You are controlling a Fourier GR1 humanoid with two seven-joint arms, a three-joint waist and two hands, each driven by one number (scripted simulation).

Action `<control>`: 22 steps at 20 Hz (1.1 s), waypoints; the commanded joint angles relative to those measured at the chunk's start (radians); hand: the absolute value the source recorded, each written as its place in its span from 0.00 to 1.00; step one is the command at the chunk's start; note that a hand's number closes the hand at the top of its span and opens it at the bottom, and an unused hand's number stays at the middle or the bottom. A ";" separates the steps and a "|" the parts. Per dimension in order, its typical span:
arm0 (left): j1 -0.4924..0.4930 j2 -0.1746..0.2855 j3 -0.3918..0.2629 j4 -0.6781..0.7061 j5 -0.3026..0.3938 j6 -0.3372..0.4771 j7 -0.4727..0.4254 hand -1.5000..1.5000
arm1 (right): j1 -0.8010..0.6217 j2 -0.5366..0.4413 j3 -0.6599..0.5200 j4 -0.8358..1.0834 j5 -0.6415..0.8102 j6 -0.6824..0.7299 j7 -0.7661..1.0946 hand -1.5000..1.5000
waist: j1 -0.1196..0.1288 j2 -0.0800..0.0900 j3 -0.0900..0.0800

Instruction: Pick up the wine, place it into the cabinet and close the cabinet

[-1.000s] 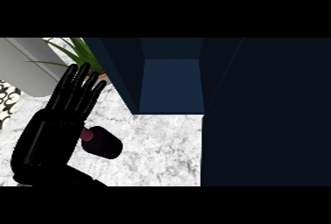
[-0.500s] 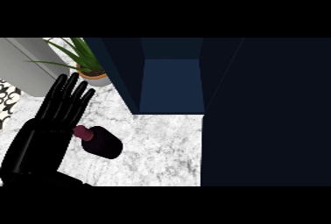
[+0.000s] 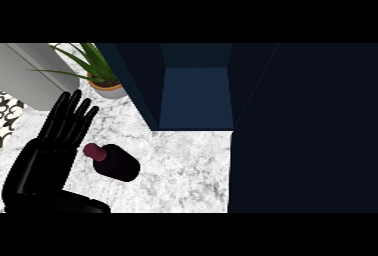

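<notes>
You see only your left hand (image 3: 44,167). It comes in from the lower left corner of the head view and stands over the counter (image 3: 184,172). Its fingers (image 3: 70,117) are straight and lie close side by side, pointing away from you toward the top of the view. They curl round nothing and pinch nothing. Your right hand does not show.

The wine (image 3: 117,164) stands on the counter just right of that hand, level with the palm. It has a dark body and a maroon cap (image 3: 94,151). The cap sits on the side nearest the hand, just beside the hand's edge. You cannot tell from this view whether the two touch. The bottle is outside the cabinet (image 3: 196,95), on the marble in front of it and a little to its left.

The cabinet is open. You look into a blue inside between dark walls, and its lower edge meets the counter beyond the wine. A wide dark panel (image 3: 303,130) fills the right side of the view from top to bottom, reaching nearer to you than the opening.

Left of the cabinet, at the back of the counter, a plant (image 3: 96,62) with long green leaves grows from a pale pot (image 3: 111,90). The pot is just beside the cabinet's left wall. Farther left, a grey block (image 3: 29,70) slants across the upper corner. Below it, a black-and-white patterned thing (image 3: 7,110) shows at the left edge, cut off by the frame. The fingertips end near the foot of the grey block, close to the pot.
</notes>
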 commanded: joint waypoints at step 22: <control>0.039 0.078 0.169 0.462 -0.069 -0.236 -0.325 0.00 | 0.108 0.053 0.055 -0.079 0.020 0.052 -0.012 0.00 | -0.003 0.000 0.000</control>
